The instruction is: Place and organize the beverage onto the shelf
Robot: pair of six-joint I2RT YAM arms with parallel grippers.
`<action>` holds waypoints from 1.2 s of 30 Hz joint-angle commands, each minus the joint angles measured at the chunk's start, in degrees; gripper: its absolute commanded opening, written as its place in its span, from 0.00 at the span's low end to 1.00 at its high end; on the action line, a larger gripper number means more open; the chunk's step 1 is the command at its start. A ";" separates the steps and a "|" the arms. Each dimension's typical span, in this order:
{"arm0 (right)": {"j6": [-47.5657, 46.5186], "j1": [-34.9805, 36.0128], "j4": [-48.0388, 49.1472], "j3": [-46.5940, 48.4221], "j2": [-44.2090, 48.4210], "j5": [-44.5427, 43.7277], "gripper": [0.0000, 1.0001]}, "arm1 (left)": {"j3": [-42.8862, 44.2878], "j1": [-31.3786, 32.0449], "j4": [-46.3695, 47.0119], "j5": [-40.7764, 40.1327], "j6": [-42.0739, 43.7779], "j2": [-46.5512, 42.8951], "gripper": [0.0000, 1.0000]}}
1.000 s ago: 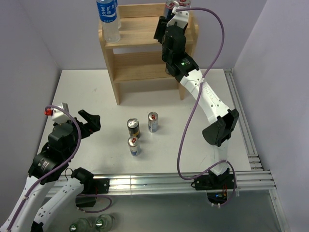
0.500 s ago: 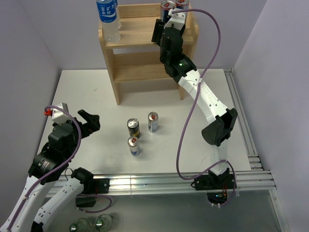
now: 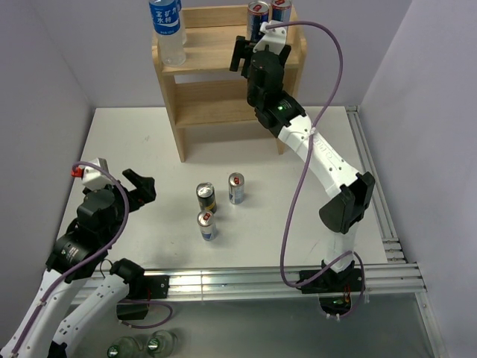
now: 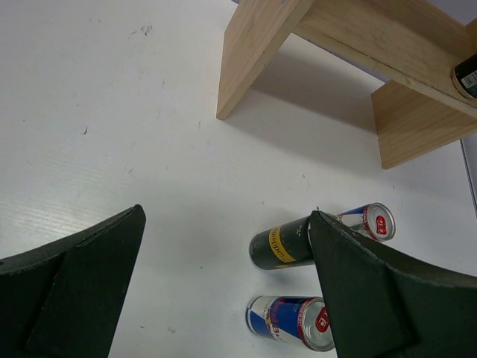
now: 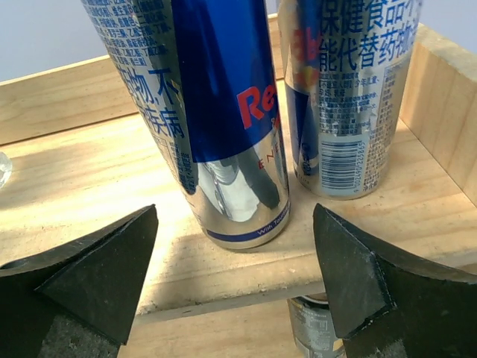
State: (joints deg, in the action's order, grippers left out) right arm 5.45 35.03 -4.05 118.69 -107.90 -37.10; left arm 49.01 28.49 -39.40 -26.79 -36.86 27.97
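Observation:
The wooden shelf [image 3: 212, 54] stands at the back of the table. On its top tier two blue-silver Red Bull cans [image 3: 258, 15] [image 3: 281, 9] stand upright at the right end. The right wrist view shows the nearer can [image 5: 223, 112] and its neighbour [image 5: 346, 97] side by side on the shelf board [image 5: 89, 171]. My right gripper [image 3: 248, 51] [image 5: 235, 224] is open just in front of the nearer can, touching nothing. My left gripper [image 3: 139, 186] [image 4: 226, 216] hangs open over the table, left of three upright cans: a dark Schweppes can [image 3: 206, 197] [image 4: 282, 244] and two Red Bull cans [image 3: 236, 188] [image 3: 208, 224].
A water bottle [image 3: 165, 30] with a blue label stands at the left end of the top tier. Another can [image 5: 317, 328] sits on the lower tier, under the right gripper. Walls close in on the left, back and right.
My right gripper has opened, let go of the Red Bull can on the top tier and drawn back a little. The left arm has not moved.

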 commanded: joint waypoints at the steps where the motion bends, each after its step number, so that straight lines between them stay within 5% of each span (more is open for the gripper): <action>1: 4.30 -0.22 -15.10 -5.40 -3.29 -5.35 0.93 | 0.03 0.07 3.10 0.42 1.53 0.42 0.99; 19: 7.11 3.90 -15.89 -22.62 14.44 -10.45 0.96 | -0.32 0.16 6.79 2.26 3.55 2.53 0.99; 26: 13.16 11.55 -19.14 -40.70 29.30 -12.73 0.97 | -0.41 0.07 8.98 4.19 4.52 4.02 0.99; 36: 28.90 20.43 -22.93 -60.41 39.07 -6.50 1.00 | 0.47 0.07 10.48 6.66 5.22 6.40 0.99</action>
State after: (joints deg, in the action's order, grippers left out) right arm 26.92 53.78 -26.20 63.35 -70.02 -46.11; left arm 48.73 28.49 -31.57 -21.82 -33.01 34.02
